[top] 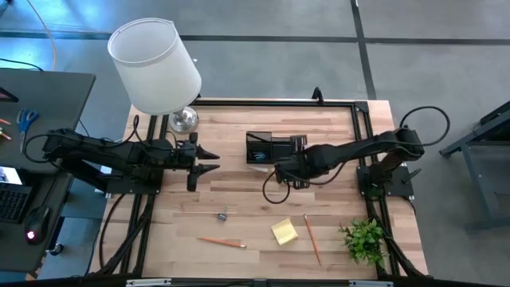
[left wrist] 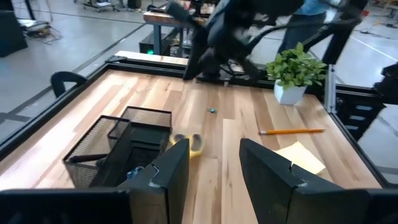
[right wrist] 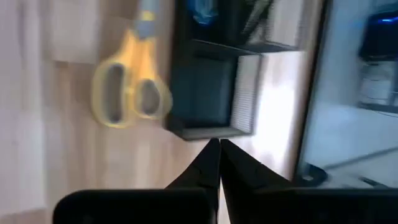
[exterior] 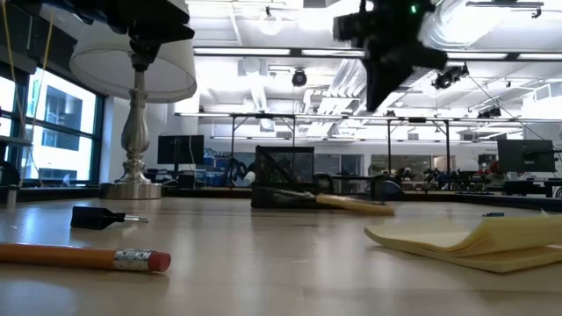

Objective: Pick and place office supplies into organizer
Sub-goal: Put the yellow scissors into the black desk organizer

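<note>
The black mesh organizer (top: pixel 267 147) stands at the table's middle, toward the far edge. Yellow-handled scissors (right wrist: pixel 130 87) lie flat on the table beside it (right wrist: pixel 236 81). My right gripper (right wrist: pixel 219 155) is shut and empty, raised above the table near the organizer and scissors (top: pixel 277 169). My left gripper (left wrist: pixel 214 168) is open and empty, hovering left of the organizer (top: pixel 215 159). A yellow sticky-note pad (top: pixel 284 231), two orange pencils (top: pixel 221 241) (top: pixel 312 239) and a black binder clip (top: pixel 223 214) lie on the near half. A tiny blue eraser (left wrist: pixel 212 111) lies on the wood.
A white-shaded lamp (top: pixel 155 64) stands at the far left corner on its silver base (top: pixel 183 119). A small green plant (top: pixel 366 239) sits at the near right corner. A black frame (top: pixel 275 101) runs round the table's edges.
</note>
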Motion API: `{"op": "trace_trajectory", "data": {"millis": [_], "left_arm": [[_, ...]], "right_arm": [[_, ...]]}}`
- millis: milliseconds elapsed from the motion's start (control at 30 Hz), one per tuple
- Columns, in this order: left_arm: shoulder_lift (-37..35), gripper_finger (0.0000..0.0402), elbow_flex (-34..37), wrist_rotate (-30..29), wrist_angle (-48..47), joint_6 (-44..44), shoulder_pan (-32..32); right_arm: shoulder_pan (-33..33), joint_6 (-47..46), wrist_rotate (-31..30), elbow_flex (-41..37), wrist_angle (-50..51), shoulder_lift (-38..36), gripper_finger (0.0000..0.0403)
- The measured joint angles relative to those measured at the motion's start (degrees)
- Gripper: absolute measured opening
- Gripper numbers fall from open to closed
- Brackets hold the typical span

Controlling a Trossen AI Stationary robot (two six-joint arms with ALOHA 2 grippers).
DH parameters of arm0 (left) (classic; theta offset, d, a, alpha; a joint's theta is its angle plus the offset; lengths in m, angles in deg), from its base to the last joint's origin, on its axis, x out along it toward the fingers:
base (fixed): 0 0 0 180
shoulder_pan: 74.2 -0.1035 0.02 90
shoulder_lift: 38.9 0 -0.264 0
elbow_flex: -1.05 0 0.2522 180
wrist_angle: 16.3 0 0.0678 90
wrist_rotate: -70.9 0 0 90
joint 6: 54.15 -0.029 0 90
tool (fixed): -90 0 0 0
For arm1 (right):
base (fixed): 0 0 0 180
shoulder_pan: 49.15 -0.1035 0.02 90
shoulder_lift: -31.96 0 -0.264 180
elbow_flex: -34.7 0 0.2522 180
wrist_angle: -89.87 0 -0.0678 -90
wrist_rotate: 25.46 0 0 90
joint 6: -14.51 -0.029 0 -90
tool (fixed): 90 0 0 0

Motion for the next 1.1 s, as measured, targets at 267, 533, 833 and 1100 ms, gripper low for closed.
{"op": "trace_trajectory", "data": {"millis": [267, 533, 833, 1100], "left_arm": [[0.0, 0.0131, 0.0, -0.8, 0.0, 0.0, 0.0], [0.0, 0.0131, 0.0, -0.8, 0.0, 0.0, 0.0], [0.0, 0.0131, 0.0, -1.2, 0.0, 0.0, 0.0], [0.0, 0.0131, 0.0, -1.3, 0.0, 0.0, 0.0]], "right_arm": [[0.0, -6.0, 14.2, 3.0, -2.9, -0.1, 0.0014], [-1.9, -3.0, 23.1, -12.1, -17.8, -0.1, 0.0029], [0.0, 3.7, 22.6, -24.9, -34.3, -0.1, 0.0057], [2.0, 4.7, 18.9, -29.0, -40.5, -0.1, 0.0098]]}}
